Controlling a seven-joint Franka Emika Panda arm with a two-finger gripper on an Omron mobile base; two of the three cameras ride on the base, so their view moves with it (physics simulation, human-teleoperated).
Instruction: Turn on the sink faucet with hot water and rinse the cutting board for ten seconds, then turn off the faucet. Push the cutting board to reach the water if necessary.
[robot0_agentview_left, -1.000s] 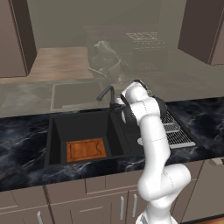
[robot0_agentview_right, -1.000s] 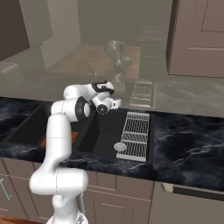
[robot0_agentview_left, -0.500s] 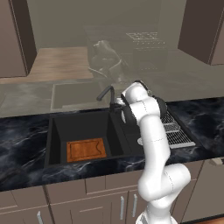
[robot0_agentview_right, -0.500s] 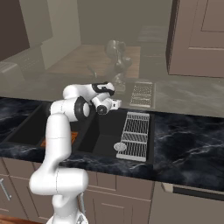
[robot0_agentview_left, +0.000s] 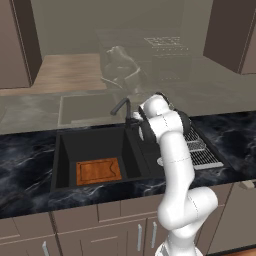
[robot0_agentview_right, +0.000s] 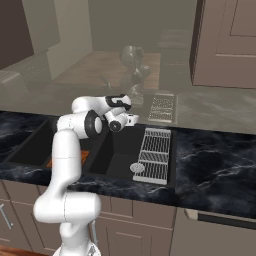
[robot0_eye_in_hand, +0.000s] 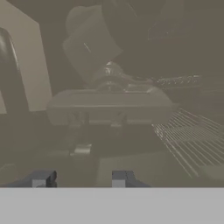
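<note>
Orange-brown cutting board (robot0_agentview_left: 99, 171) lies lower left in the sink (robot0_agentview_left: 65, 150), no water running; my end effector (robot0_agentview_right: 131, 119), half-spread and empty, should ease onto the sink faucet (robot0_agentview_left: 121, 106) lever squarely.

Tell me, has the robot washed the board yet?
Not yet. No water runs from the tap, and the wooden board lies dry-looking on the floor of the big sink basin. Right now the hand is up behind the sink beside the tap, holding nothing. Turning on hot water, rinsing, and turning it off are all left.
</note>
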